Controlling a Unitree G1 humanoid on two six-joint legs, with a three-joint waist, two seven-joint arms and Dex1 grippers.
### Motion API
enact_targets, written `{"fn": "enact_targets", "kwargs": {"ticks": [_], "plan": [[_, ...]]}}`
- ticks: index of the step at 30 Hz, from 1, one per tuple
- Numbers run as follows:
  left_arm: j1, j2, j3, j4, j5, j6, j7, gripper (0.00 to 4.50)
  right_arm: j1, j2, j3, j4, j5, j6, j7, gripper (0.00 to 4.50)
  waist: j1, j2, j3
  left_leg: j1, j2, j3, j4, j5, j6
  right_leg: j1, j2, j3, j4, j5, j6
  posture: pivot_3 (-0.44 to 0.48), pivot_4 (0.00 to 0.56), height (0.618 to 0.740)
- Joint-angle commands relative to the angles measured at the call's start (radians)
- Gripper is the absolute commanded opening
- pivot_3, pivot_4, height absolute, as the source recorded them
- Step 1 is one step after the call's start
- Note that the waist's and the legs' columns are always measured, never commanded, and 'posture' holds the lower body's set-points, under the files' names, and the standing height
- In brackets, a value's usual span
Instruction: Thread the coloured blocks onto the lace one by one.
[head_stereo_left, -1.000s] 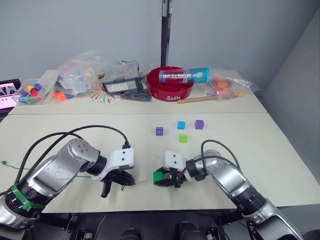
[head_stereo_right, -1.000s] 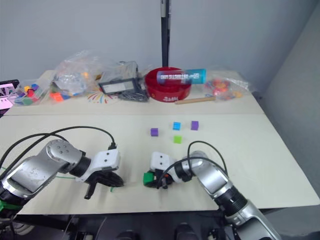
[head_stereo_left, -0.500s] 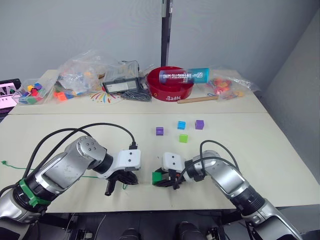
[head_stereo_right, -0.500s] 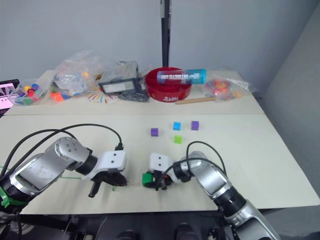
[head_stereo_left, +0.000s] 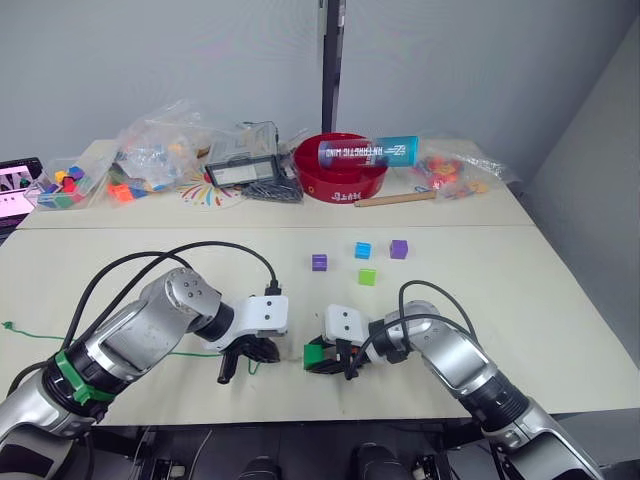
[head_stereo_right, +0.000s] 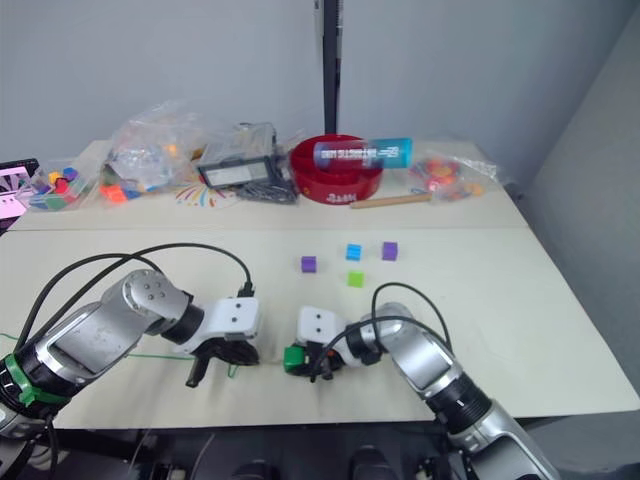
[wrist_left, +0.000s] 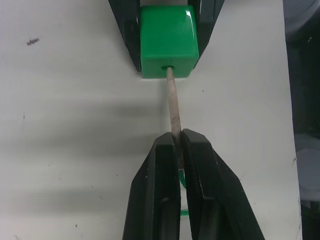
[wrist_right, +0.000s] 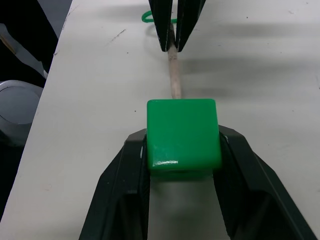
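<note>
Pinching the lace by its pale stiff tip, the left gripper points it into the hole of the dark green block, which the right gripper clamps between its fingers low over the table, near its front edge

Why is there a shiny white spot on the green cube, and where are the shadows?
Right wrist view: a small glare patch sits on the dark green block, near its lower edge. Left wrist view: soft grey shadow bands fall on the table beside the lace; the left gripper and the block's hole look sharp.
</note>
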Motion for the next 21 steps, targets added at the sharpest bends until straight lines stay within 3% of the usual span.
{"fn": "enact_targets", "kwargs": {"ticks": [1, 12, 19, 20, 21], "plan": [[-0.031, -0.026, -0.010, -0.012, 0.011, 0.004, 0.005, 0.03, -0.003, 0.014, 0.010, -0.026, 0.005, 0.000, -0.005, 1.19, -0.001, 0.000, 0.000, 0.000, 0.000, 0.000, 0.000, 0.000, 0.000, 0.000, 0.000, 0.000, 0.000, 0.000, 0.000, 0.000, 0.150, 0.731], [-0.019, -0.140, -0.038, -0.023, 0.005, 0.036, 0.056, 0.03, -0.005, 0.029, 0.006, -0.027, 0.001, 0.020, -0.029, 1.19, 0.002, 0.000, 0.000, 0.000, 0.000, 0.000, 0.000, 0.000, 0.000, 0.000, 0.000, 0.000, 0.000, 0.000, 0.000, 0.000, 0.150, 0.731], [0.047, -0.145, 0.008, 0.033, 0.023, -0.088, 0.068, 0.03, -0.001, 0.017, -0.002, -0.023, -0.002, 0.023, -0.040, 1.19, 0.006, 0.000, 0.000, 0.001, -0.001, 0.000, 0.003, 0.000, 0.000, 0.002, -0.001, 0.000, 0.000, 0.000, 0.000, 0.000, 0.150, 0.731], [0.051, -0.142, 0.018, 0.044, 0.019, -0.104, 0.060, 0.75, 0.001, 0.013, -0.004, -0.024, -0.001, 0.023, -0.039, 1.19, 0.006, 0.000, 0.000, 0.001, -0.001, 0.000, 0.003, 0.000, 0.000, 0.002, -0.001, 0.000, 0.001, 0.000, 0.000, 0.000, 0.150, 0.731], [0.056, -0.138, 0.034, 0.057, 0.011, -0.108, 0.054, 1.00, 0.003, 0.007, -0.006, -0.024, -0.001, 0.024, -0.039, 1.19, 0.005, 0.000, 0.000, 0.001, -0.001, 0.000, 0.003, 0.000, 0.000, 0.002, -0.001, 0.000, 0.001, 0.000, 0.000, 0.000, 0.150, 0.731]]}}
